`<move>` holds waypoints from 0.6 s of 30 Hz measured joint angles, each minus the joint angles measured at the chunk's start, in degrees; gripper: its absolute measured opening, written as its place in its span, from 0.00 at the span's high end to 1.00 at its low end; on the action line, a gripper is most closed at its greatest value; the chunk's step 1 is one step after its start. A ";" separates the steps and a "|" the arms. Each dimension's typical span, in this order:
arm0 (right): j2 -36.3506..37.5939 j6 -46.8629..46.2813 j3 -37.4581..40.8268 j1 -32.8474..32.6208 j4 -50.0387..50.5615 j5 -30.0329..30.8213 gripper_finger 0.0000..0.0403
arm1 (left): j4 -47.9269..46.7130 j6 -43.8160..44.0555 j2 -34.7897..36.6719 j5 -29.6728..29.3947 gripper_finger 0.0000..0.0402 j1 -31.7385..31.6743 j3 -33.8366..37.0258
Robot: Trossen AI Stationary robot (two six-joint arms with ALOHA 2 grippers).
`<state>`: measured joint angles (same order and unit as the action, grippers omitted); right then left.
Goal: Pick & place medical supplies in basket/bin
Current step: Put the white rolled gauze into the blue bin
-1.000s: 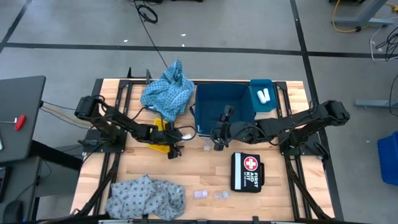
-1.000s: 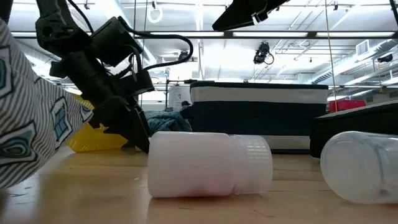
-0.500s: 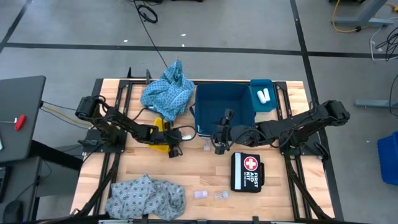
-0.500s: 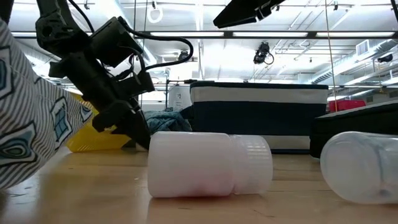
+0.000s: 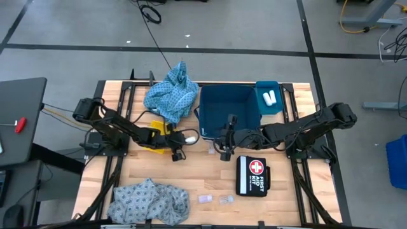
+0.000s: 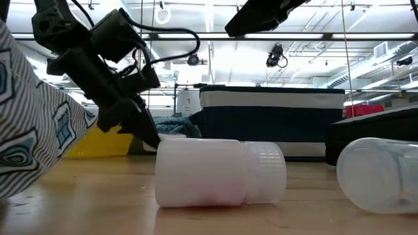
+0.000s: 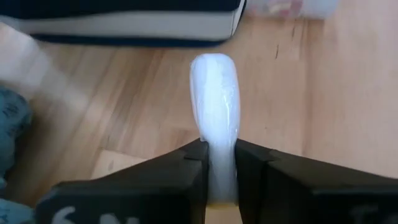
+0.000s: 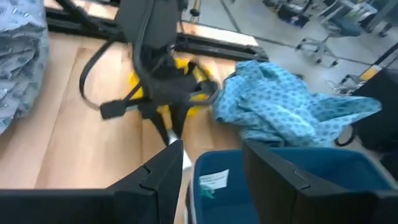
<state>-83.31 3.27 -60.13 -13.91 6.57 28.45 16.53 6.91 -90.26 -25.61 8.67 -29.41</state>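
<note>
As the left tool (image 7: 219, 163) clamps its two dark fingers on a small white finger-sized roll (image 7: 215, 106), the roll juts forward past the fingertips above the light wooden table (image 5: 197, 172). Seen from above, that tool (image 5: 180, 140) hangs just beside the left wall of the deep dark-blue plastic bin (image 5: 229, 108), with the roll (image 5: 189, 137) pointing toward the bin and a yellow object (image 5: 160, 137) lying under the arm on the side away from the bin.

The right tool (image 5: 222, 147) hovers at the bin's near wall, its fingers (image 8: 163, 174) spread apart and grasping nothing; its wrist camera looks past them at the left arm and the bin's rim (image 8: 249, 163).

A light-blue patterned cloth (image 5: 171, 94) lies bunched against the bin's far left corner. A second, paler patterned cloth (image 5: 150, 201) is heaped well apart from the bin, at the table's near edge on the left arm's side. Two small plastic bottles (image 5: 214, 200) lie between that cloth and a black pouch with a red cross and the words FIRST AID KIT (image 5: 253, 175), which rests near the bin's front on the right arm's side. A smaller blue tray (image 5: 269, 107) touches the bin's right wall and holds two more white rolls (image 5: 270, 98).

From table height, a white cylinder with a ribbed cap (image 6: 221, 172) lies on its side in front of the bin.
</note>
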 joint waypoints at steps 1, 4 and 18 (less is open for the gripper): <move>-0.13 -0.02 0.03 0.00 0.03 -0.16 0.57 | 0.03 -0.18 0.61 0.04 0.89 0.07 0.00; -0.83 -0.02 0.07 0.00 0.13 -0.64 0.57 | -0.10 -0.42 2.61 -0.11 0.89 0.71 0.00; -1.68 -2.09 0.66 0.41 -2.98 -5.31 0.57 | -1.67 -4.09 13.66 -5.96 0.89 6.94 0.02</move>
<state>-84.99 1.18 -59.47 -13.50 3.59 23.14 14.86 2.82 -76.60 -31.57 15.61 -29.39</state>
